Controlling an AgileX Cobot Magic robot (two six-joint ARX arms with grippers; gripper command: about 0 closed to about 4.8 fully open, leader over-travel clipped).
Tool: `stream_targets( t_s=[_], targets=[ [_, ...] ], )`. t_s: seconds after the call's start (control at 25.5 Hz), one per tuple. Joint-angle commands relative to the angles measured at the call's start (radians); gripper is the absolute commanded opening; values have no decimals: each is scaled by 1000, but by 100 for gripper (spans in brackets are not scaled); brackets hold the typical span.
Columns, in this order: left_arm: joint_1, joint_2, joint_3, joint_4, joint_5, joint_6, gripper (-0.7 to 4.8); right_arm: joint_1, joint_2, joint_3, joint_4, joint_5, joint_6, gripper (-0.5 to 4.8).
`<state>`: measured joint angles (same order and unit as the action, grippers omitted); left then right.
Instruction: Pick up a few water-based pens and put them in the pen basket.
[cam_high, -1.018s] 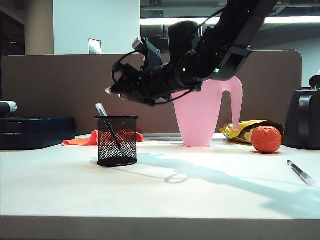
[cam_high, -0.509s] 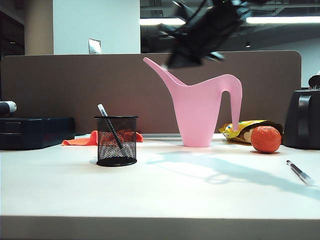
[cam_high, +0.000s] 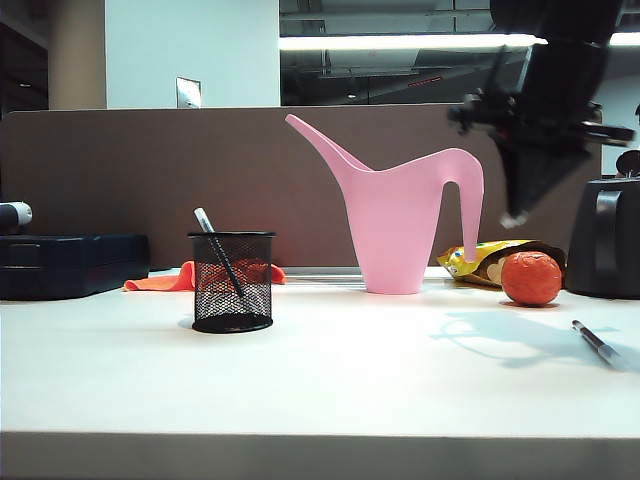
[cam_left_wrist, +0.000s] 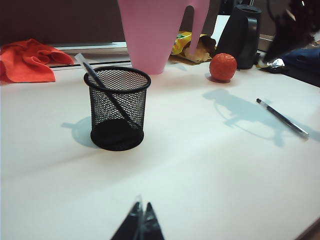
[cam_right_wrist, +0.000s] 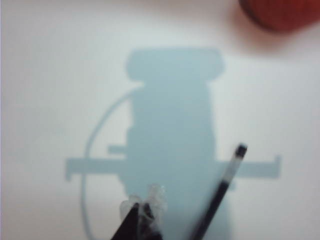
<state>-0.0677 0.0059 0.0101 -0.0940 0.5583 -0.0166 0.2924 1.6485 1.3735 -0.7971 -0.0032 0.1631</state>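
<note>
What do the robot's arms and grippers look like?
The right arm is black and bulky, blurred here. The right gripper has dark pointed fingertips wrapped in clear, shiny film. The left gripper shows only slim black pointed tips.

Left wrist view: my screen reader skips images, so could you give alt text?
A black mesh pen basket holding one pen stands on a white table; a second pen lies apart, near an orange ball. The left claw hangs shut.
</note>
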Motion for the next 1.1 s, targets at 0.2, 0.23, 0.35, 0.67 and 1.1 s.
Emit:
stream_targets(
  t_s=[0.2,0.23,0.35,0.67,1.1],
  targets=[
    [0,1,3,5,6,1,-4,5,-2,-135,-1,39,55,127],
    [0,1,3,5,6,1,-5,3,-2,-153,6,40,56,156],
    [0,0,2,5,6,1,-5,0,-2,-209,24,104,77,177],
    [0,0,3,5,6,1,-4,0,5,-232,69,163,77,180],
    [0,1,3,4,6,1,-4,-8,62,-232,108,162,77,180]
  ],
)
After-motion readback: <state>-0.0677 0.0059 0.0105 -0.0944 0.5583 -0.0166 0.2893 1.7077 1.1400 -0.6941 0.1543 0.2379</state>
